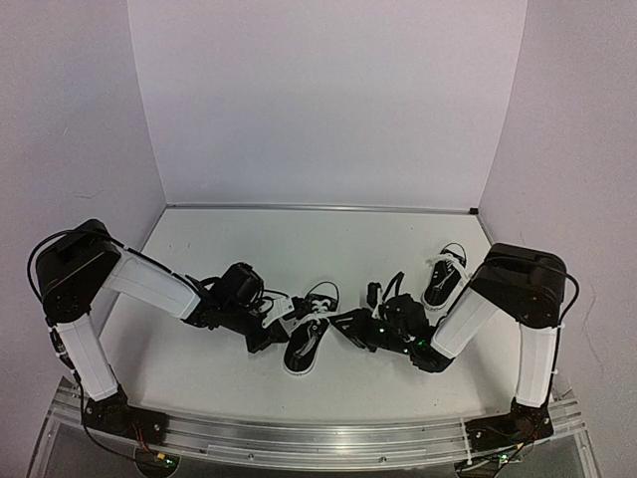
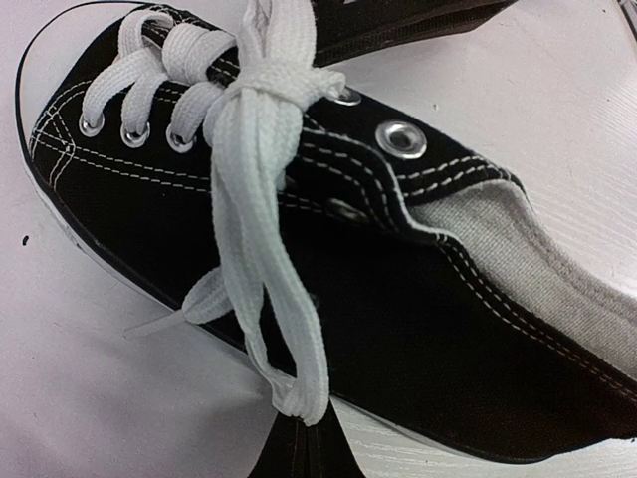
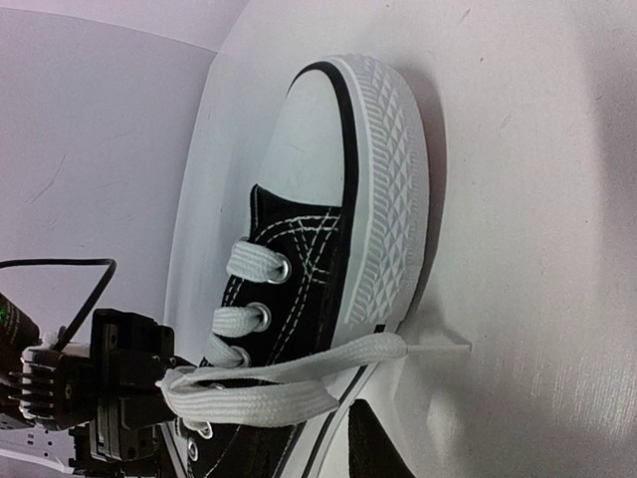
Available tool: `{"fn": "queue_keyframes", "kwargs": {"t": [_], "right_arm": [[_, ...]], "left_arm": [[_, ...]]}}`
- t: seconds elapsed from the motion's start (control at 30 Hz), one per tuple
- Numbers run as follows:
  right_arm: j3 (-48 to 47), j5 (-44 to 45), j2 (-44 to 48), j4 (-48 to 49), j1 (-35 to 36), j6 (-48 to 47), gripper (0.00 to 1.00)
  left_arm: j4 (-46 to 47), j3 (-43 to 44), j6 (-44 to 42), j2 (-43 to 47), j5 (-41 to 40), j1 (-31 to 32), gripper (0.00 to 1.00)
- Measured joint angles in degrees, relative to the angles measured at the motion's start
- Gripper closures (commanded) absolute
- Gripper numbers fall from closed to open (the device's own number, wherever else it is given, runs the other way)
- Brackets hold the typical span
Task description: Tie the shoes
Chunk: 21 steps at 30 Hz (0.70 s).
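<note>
Left gripper (image 2: 302, 453): fingertips pressed together, pinching the doubled end of a white lace (image 2: 264, 289), which runs taut up to the top eyelets.
Right gripper (image 1: 348, 324): just right of the same shoe; both dark fingers show in its own wrist view, spread apart.
Shoe (image 1: 307, 339): black, white-soled, near the middle of the table (image 1: 299, 239), between both grippers.
Second shoe (image 1: 443, 279): further right, beside the right forearm, apart from both grippers.
</note>
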State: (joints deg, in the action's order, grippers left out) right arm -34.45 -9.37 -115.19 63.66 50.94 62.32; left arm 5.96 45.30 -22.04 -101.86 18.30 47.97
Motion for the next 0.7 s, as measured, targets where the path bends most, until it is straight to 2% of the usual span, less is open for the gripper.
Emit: {"fn": "queue_keyframes", "kwargs": {"t": [0.17,0.37,0.43,0.5,0.7], "right_arm": [[-1.7,-0.1,-1.6,0.1,0.0,0.2,0.76],[-2.6,-0.1,-2.1,0.1,0.0,0.2,0.84],[-2.6,0.0,-2.1,0.2,0.0,0.1,0.90],[-2.6,0.2,-2.1,0.1,0.0,0.0,1.00],[-2.1,1.3,-1.3,-0.6,0.0,-0.5,1.00]], "left_arm": [[0.0,0.0,0.0,0.0,0.0,0.0,1.00],[-0.1,0.0,-0.2,0.0,0.0,0.0,1.00],[-0.1,0.0,-0.3,0.0,0.0,0.0,1.00],[-0.1,0.0,-0.4,0.0,0.0,0.0,1.00],[-0.1,0.0,-0.4,0.0,-0.5,0.0,1.00]]}}
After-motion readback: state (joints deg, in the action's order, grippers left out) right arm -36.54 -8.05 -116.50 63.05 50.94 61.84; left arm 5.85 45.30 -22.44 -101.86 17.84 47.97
